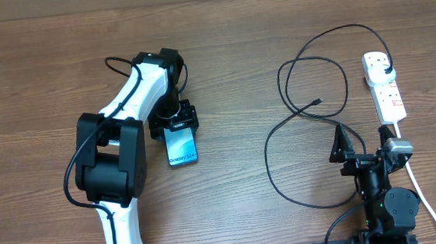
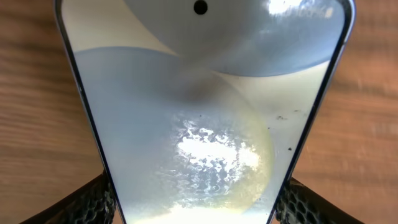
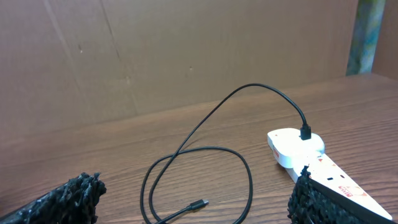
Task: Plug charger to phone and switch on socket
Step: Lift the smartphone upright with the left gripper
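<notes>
Brown wood tabletop (image 1: 41,58), cardboard wall (image 3: 155,56) behind. The left gripper (image 1: 175,124) sits mid-table toward the left edge, clamped on the phone (image 1: 181,150) by its sides. The right gripper (image 1: 362,146) hangs near the front-right corner, jaws wide, empty. The socket (image 1: 384,85) lies along the right edge, charger (image 1: 281,78) plugged in, loops sprawling. Danger: the flat connector tip (image 1: 318,101) could skid away, or a snagged loop could drag the socket.

A wood-grain table (image 1: 211,29) meets what looks like a brown cardboard wall (image 3: 155,50).
</notes>
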Robot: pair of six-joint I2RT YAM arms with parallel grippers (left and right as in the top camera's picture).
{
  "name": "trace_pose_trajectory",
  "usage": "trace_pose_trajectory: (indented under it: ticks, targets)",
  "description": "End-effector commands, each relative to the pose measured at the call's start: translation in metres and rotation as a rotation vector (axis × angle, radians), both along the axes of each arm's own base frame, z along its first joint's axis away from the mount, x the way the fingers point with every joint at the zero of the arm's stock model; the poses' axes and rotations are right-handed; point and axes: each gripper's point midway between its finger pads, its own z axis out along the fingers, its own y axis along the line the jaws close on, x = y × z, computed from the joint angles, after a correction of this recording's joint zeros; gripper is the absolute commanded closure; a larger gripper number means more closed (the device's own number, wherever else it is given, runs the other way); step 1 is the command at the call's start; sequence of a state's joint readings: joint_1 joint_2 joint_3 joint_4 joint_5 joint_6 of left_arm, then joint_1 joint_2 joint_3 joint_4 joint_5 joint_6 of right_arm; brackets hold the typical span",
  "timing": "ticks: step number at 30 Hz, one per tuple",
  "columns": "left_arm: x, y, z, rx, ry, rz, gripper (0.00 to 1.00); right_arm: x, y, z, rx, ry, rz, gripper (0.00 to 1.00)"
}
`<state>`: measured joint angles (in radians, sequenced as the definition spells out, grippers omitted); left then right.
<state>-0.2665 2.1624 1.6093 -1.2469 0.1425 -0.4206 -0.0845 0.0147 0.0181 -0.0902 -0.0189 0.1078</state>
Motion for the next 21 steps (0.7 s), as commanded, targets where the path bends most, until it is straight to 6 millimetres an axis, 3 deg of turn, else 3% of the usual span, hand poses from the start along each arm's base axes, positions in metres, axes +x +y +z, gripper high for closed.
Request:
trace_pose_trajectory:
  ticks: [1,12,21]
  targets:
    - [-0.002,-0.018,0.011,-0.131,0.031,-0.041,0.31,0.000,0.001,-0.001,-0.005,-0.007,0.003,0.00]
    - [-0.024,-0.048,0.058,-0.411,0.160,-0.055,0.32,0.000,0.001,-0.001,-0.006,-0.007,0.003,0.00]
    - [-0.045,-0.063,0.081,-0.554,0.251,-0.067,0.32,0.000,0.001,-0.001,-0.006,-0.007,0.003,0.00]
